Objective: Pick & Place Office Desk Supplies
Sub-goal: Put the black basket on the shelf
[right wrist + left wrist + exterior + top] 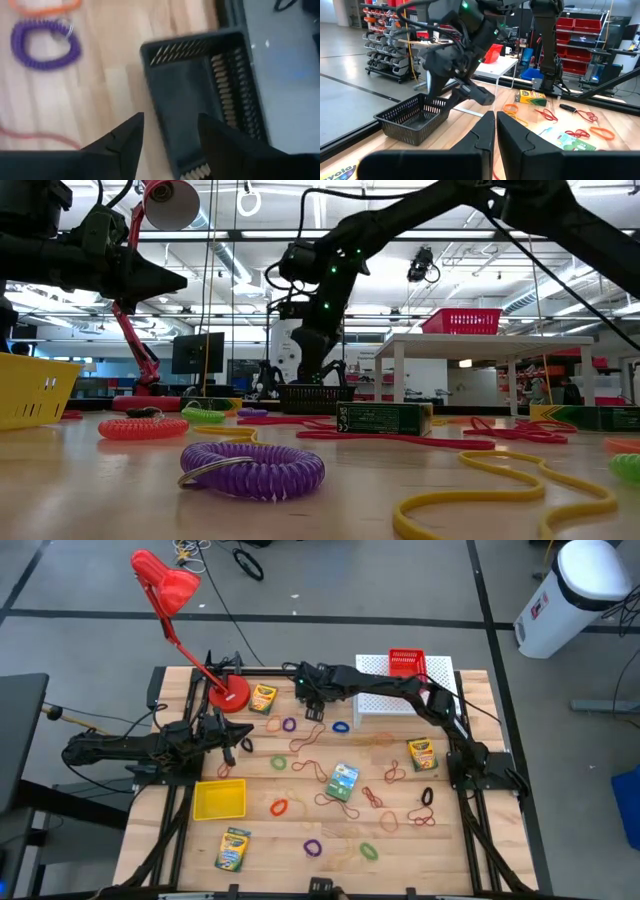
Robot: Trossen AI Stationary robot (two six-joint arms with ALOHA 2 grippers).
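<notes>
High view: I've got the right pincer (312,712) spread open over the black basket (200,95) near the bench's far edge, seemingly empty. My left pincer (232,743) waits closed by the lamp base (229,696). Rubber bands (338,726) and crayon boxes (422,754) remain scattered; most sorting is left.

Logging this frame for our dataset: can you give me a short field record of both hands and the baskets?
right hand: open, hovering above the black mesh basket at the table's far edge
left hand: shut, empty, raised over the table's left side
yellow mesh basket: front left, empty
red mesh basket: on the white perforated stand
scattered items: yellow-green crayon boxes, coloured rubber-band loops
</notes>
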